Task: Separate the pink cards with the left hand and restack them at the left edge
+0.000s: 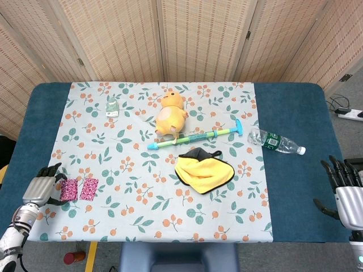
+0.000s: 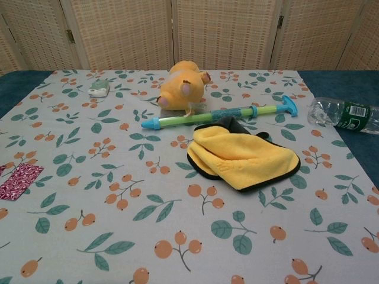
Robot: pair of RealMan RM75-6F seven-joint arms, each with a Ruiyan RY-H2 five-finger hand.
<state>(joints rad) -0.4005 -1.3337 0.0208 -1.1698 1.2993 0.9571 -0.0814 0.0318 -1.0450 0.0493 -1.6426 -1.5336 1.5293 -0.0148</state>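
Head view shows two pink cards (image 1: 79,188) lying apart near the left edge, your left hand (image 1: 39,190) touching one with loose fingers holding nothing, so a careless push may slide it off.

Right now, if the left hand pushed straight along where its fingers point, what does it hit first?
Hedged, since height is unclear: the left hand points up-right, toward the table's far side. The two pink patterned cards lie beside it, off that line. Only floral tablecloth shows ahead; the way looks free.
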